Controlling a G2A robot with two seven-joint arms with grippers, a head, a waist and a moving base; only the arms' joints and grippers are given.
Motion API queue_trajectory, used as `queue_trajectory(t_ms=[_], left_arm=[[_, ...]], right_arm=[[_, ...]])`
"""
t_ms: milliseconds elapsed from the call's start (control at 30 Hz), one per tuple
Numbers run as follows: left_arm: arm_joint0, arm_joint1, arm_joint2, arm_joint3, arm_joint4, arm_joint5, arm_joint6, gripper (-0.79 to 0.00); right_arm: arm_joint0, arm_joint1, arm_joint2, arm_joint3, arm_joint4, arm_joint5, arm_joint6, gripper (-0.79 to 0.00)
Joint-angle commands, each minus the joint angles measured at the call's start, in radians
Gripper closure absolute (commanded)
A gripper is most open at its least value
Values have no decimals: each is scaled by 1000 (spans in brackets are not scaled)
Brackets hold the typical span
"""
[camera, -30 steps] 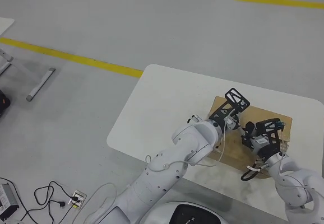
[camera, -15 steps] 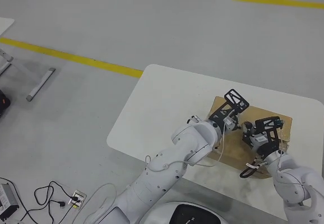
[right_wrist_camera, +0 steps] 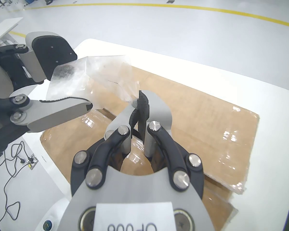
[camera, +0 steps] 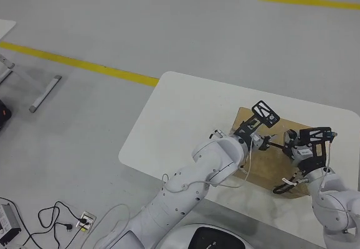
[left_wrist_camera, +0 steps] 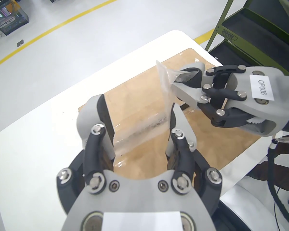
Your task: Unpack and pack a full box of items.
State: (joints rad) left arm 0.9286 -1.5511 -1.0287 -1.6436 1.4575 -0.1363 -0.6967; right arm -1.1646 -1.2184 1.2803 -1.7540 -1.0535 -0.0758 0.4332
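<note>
— Where is the box?
— The box [camera: 273,165] lies flat on the white table [camera: 186,118], flaps down. It sits toward the robot's right end, with its far side close to the table's far edge.
— What differs from a second ago?
— The right gripper [right_wrist_camera: 138,103] has drawn away from the left gripper [left_wrist_camera: 136,111], out toward the box's right side. A second ago the two were close together over the lid — now they stand apart. The tape [right_wrist_camera: 103,73] is pulled up off the lid between them.
— And the pincers?
— The right one is clamped on the tape's loose end. The left one is spread wide and holds nothing, low over the lid with the taped seam between its fingers. The raised tape passes just beside one finger; whether it touches I cannot tell.
— Count them.
— One box, one lifted strip of tape, two grippers.
— Room to move?
— Bare table top runs wide on the robot's left of the box — beyond its far side and on the right there is only a narrow margin. A green rack [left_wrist_camera: 243,20] stands on the floor past a table corner.
</note>
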Motion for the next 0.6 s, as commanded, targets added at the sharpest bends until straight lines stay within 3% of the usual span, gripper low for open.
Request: queue_trajectory(t_ms=[0,367,567], left_arm=[[5,1,-1,-8,-1,-5,-7,-785],[77,15,-45,-97,-34,-44,-57,-785],[97,20,-79,-144,-55,-13,-43,-785]], right_arm=[[-14,3,12,-22,-31,9,7,0],[-114,22,54,-110,-272,5,48,0],[-131,28,59,-102,-404,-8,24,0]])
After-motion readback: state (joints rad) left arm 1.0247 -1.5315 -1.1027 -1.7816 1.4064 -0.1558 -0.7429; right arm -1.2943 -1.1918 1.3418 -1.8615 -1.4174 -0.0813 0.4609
